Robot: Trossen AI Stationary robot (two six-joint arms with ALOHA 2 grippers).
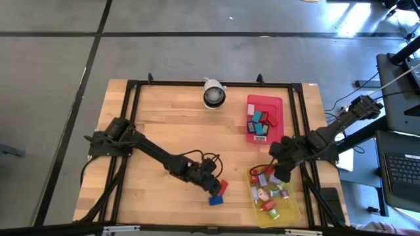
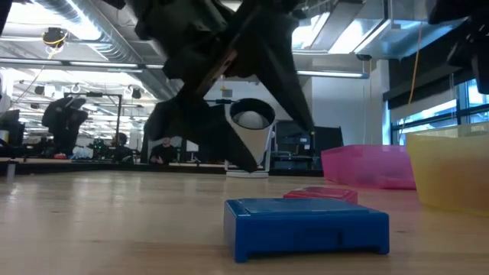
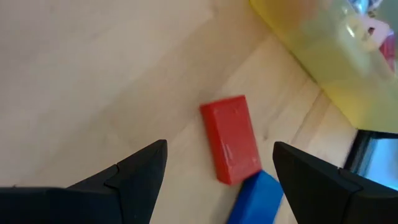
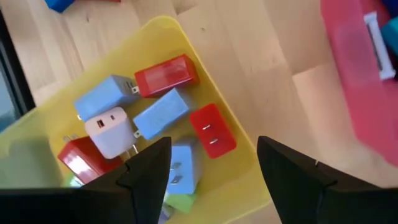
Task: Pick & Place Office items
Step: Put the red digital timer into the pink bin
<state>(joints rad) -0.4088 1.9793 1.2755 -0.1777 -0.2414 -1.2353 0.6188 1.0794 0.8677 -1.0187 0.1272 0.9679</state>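
**Here, two open grippers poised over crowded targets**

High view: the left gripper hovers just beside a small flat red plastic block whose corner touches a flat blue plastic block on the bare wooden table. The right gripper hangs over the translucent yellow plastic tray; more items lie in the red plastic tray.

Low view: the blue block lies flat, nearest the camera.

Left wrist view: jaws spread wide, the red block between them; a skewed descent could nudge the abutting blue block or pinch both.

Right wrist view: jaws apart, empty, above closely packed red, blue and white items; closing there risks catching two at once.
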